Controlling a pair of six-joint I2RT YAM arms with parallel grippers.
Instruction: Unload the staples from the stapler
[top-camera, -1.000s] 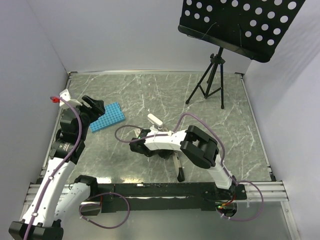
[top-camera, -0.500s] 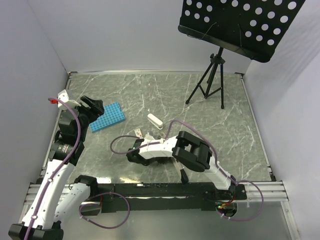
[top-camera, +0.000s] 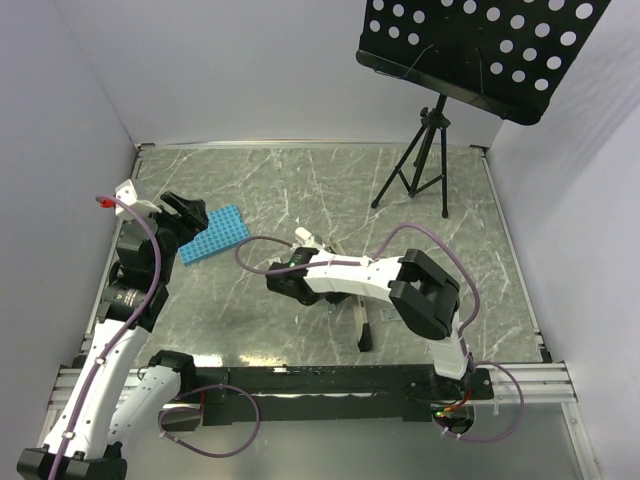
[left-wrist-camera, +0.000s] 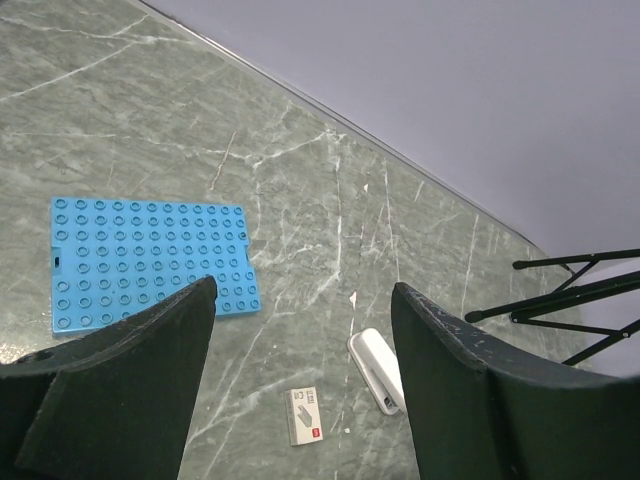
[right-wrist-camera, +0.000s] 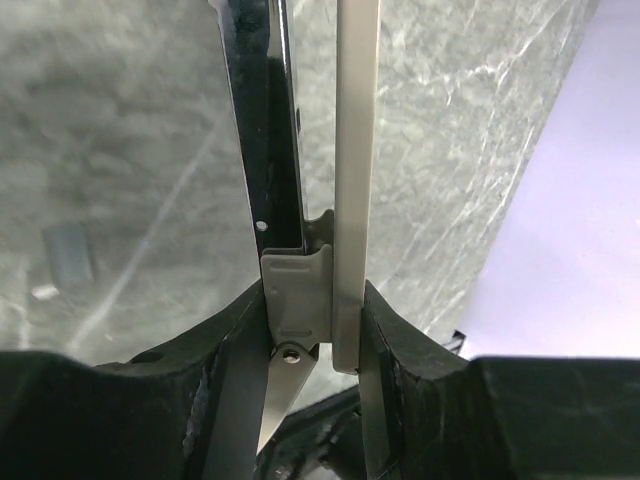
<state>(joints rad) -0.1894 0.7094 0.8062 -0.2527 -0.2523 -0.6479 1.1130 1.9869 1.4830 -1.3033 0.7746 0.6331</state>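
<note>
— Right gripper (right-wrist-camera: 315, 300)?
— Clenched on a narrow hinged metal piece (right-wrist-camera: 296, 285); it's the stapler.
— Left gripper (left-wrist-camera: 300, 300)?
— Released, fingers spread, nothing between them.
— And the stapler (left-wrist-camera: 378, 370)?
— Opened up, held above the marble table (left-wrist-camera: 300, 200) in the right gripper. A blue studded plate (left-wrist-camera: 150, 260) lies further left.

We are looking at a blue studded plate (top-camera: 215, 235) lying flat at the left of the grey marbled table (top-camera: 300, 190). A small tan block (left-wrist-camera: 303, 415) is lying nearby, and a black perforated music stand (top-camera: 480, 45) is standing at the upper right.
</note>
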